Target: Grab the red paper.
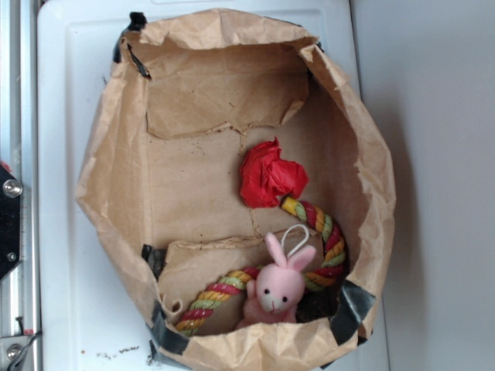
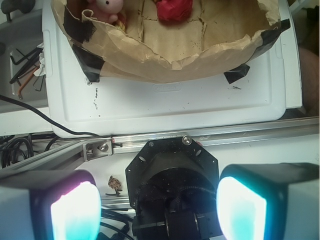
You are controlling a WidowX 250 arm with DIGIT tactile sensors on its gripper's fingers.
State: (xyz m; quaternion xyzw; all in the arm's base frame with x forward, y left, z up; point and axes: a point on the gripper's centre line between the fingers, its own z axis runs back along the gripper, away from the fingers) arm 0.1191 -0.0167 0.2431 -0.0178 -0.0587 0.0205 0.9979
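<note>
Clearly the gripper (image 2: 160,210) gapes wide — pads (image 2: 75,212) empty, touching nothing — well apart from the red paper (image 1: 271,176) inside the brown bag (image 1: 371,154).

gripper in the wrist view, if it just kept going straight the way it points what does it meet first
Probably the robot's own black base, centred between the open gripper's fingers, not the red paper in the brown paper bag. Depth is unclear.

no readable text, labels or numbers
</note>
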